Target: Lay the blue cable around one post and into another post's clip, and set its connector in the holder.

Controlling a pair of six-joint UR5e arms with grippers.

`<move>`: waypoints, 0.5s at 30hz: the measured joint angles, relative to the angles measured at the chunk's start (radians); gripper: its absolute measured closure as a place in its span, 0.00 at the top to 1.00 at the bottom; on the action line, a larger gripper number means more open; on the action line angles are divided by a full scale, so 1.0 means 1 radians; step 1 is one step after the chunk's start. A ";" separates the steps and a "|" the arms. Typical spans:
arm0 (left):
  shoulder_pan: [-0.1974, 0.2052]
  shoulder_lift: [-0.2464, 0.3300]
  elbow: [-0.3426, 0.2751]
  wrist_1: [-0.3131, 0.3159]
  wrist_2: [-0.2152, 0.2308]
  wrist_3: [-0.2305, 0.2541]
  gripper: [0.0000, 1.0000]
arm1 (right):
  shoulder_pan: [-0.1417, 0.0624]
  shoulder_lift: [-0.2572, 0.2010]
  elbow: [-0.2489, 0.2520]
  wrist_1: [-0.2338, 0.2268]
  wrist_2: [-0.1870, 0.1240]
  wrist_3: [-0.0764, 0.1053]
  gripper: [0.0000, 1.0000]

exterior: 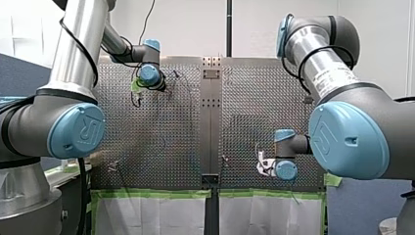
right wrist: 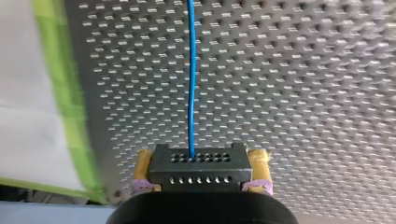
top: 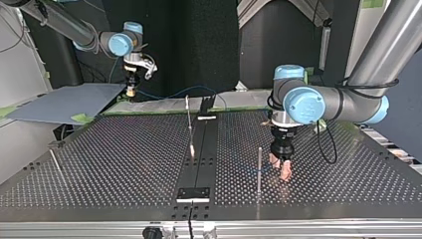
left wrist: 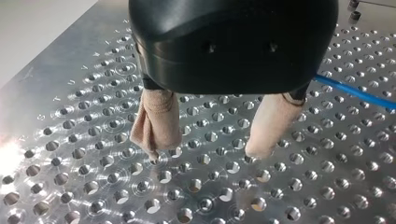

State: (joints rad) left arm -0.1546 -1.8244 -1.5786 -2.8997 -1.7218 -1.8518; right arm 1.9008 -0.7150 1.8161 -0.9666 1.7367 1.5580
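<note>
The whole scene sat on a silver metal table drilled all over with small holes (top: 124,149), with a flat black strip (top: 209,149) running down its middle. Bright green tape (right wrist: 65,93) edged the side nearest the arms' bases, and white sheeting (right wrist: 23,116) hung below it. A dark curtain (top: 199,45) closed off the room behind the arms, and a flat grey board (top: 64,102) lay off the table's far corner at the top view's left.

My right gripper (right wrist: 201,161) hung near that corner. Its yellow pads (right wrist: 258,161) were clamped on either side of a black rectangular connector with rows of small holes (right wrist: 198,165). The thin blue cable (right wrist: 191,84) left the connector's face and ran straight ahead over the perforated surface.

My left gripper (left wrist: 206,151) was down low over the table at the top view's right, just beside a thin upright metal post (top: 259,169). Its black body carried two fingers wrapped in beige padding (left wrist: 156,121), spread apart with nothing between them. I could not tell whether their tips touched the surface. A stretch of the blue cable came out from behind that gripper's body and crossed the table, clear of both fingers.
</note>
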 joint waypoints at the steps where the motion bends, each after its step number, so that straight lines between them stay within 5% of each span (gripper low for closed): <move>1: 0.000 0.000 0.000 0.000 0.000 -0.006 1.00 | 0.000 -0.008 0.000 -0.005 0.000 0.000 0.20; 15: 0.004 0.000 0.000 0.039 0.015 -0.120 1.00 | -0.001 -0.109 0.000 -0.032 0.000 -0.005 0.20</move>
State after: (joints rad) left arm -0.1501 -1.8244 -1.5782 -2.8606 -1.7065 -1.9720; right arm 1.9002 -0.8244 1.8165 -0.9990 1.7367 1.5528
